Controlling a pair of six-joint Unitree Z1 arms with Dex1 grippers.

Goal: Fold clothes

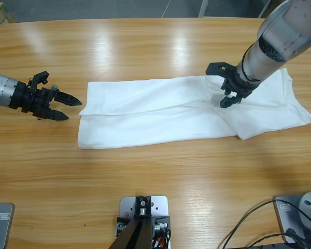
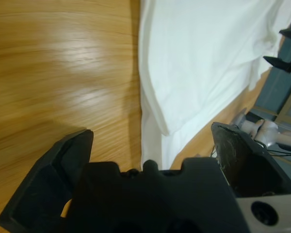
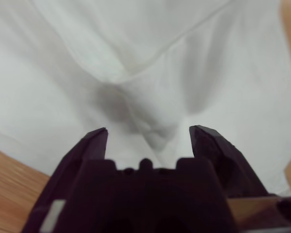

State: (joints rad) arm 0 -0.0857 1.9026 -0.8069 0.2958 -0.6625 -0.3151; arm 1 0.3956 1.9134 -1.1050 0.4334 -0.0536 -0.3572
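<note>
- I see the T-shirt (image 1: pixel 160 111) lying folded lengthwise into a long band across the middle of the counter (image 1: pixel 145 181).
- My left hand (image 1: pixel 67 108) sits just beside the band's left end, jaws apart, holding nothing.
- My right hand (image 1: pixel 229 97) is over the cloth's right part, jaws apart, a small raised fold between them.

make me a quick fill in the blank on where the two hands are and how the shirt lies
1. The white T-shirt lies on the wooden ____.
2. The right hand is directly above the ____, jaws open.
3. The left hand sits just off the shirt's edge, over bare wood, with its jaws ____.
4. The shirt is ____ lengthwise, one layer lying over another.

Missing words: table; T-shirt; open; folded
</note>
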